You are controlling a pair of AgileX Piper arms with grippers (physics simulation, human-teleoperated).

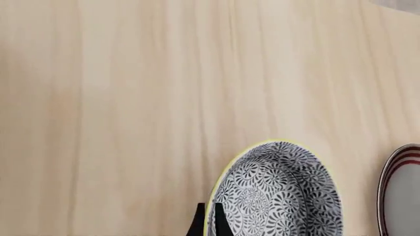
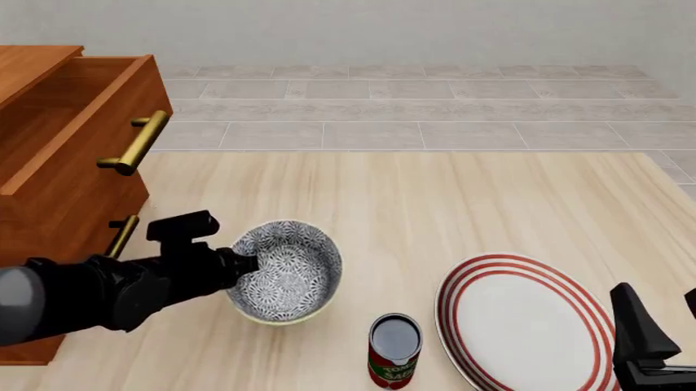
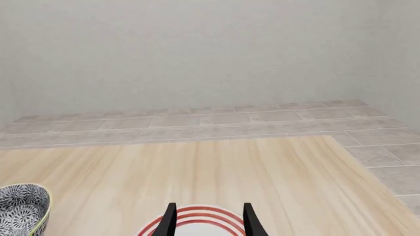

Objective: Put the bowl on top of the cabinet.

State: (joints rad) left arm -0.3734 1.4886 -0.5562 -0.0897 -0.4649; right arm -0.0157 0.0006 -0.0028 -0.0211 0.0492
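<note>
The bowl [image 2: 285, 273], black-and-white floral with a thin yellow rim, sits tilted on the table just right of the cabinet [image 2: 65, 163]. My left gripper [image 2: 248, 262] is shut on the bowl's left rim. In the left wrist view its two dark fingertips [image 1: 199, 216] straddle the rim of the bowl [image 1: 279, 191], one inside and one outside. The cabinet's upper drawer is pulled out, brass handle [image 2: 136, 142] toward the bowl. At the front right my right gripper [image 2: 661, 314] is open and empty, and its fingers [image 3: 169, 219] frame the plate. The bowl [image 3: 23, 206] also shows in the right wrist view.
A flat white plate with red rings [image 2: 522, 326] lies at the front right, under the right gripper. A red can [image 2: 394, 350] stands between bowl and plate near the front edge. A tiled floor and a wall lie beyond the table's far edge.
</note>
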